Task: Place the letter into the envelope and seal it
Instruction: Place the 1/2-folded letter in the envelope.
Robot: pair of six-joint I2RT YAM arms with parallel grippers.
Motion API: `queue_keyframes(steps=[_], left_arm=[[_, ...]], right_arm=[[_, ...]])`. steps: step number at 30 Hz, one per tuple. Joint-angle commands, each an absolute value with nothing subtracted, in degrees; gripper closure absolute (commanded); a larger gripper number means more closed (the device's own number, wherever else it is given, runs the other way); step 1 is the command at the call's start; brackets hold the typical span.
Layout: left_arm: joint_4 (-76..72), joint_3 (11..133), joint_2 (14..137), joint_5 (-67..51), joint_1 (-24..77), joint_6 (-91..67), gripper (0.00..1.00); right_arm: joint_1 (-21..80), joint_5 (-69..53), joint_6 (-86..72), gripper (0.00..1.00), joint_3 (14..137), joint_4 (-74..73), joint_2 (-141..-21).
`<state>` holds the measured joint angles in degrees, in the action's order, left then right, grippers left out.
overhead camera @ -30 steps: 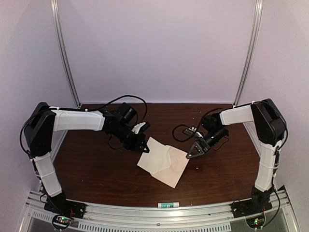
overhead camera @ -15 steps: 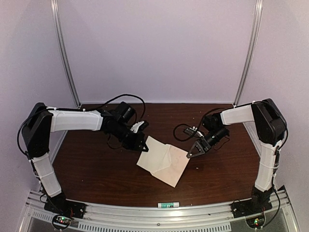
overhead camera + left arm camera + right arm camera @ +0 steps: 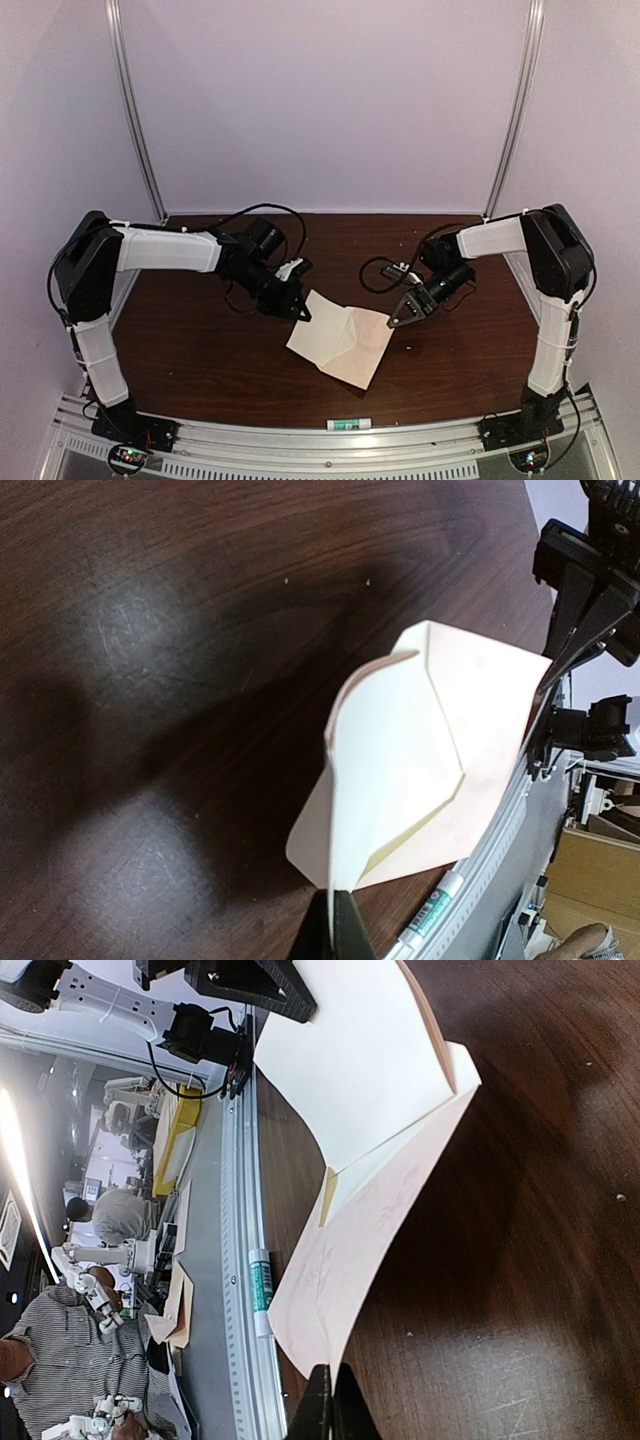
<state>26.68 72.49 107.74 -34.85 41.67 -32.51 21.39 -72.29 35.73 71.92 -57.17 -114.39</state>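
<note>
The pale cream letter (image 3: pixel 322 325) lies over the tan envelope (image 3: pixel 370 345) at the middle of the table. My left gripper (image 3: pixel 300 313) is shut on the middle of the letter's left edge and lifts it off the wood. In the left wrist view the letter (image 3: pixel 390 750) rises curved from the gripper (image 3: pixel 335 910), with the envelope (image 3: pixel 490 710) beneath it. My right gripper (image 3: pixel 392 322) is shut on the envelope's right corner. The right wrist view shows the gripper (image 3: pixel 330 1385) pinching the envelope (image 3: pixel 340 1280), and the letter (image 3: pixel 350 1070) lies across its far part.
A glue stick (image 3: pixel 348 424) lies on the rail at the table's near edge, also seen from the left wrist (image 3: pixel 430 915) and from the right wrist (image 3: pixel 259 1290). Black cables (image 3: pixel 385 268) lie behind the right gripper. The table is dark wood (image 3: pixel 200 350).
My left arm has shifted slightly and the letter's held edge sits a little lower and nearer. The right arm has not visibly moved.
</note>
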Motion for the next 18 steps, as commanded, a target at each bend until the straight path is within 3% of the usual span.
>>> queue_keyframes(steps=[1, 18], left_arm=[[25.5, 74.2, 108.9, -39.1, 41.4, -32.9, 1.00], [21.0, 72.8, 113.3, -44.7, 41.4, -34.3, 1.00]], right_arm=[[20.9, -73.8, 36.6, 0.99, 72.1, -57.3, -113.8], [20.9, -66.8, 30.5, 0.99, 70.6, -53.0, -117.3]])
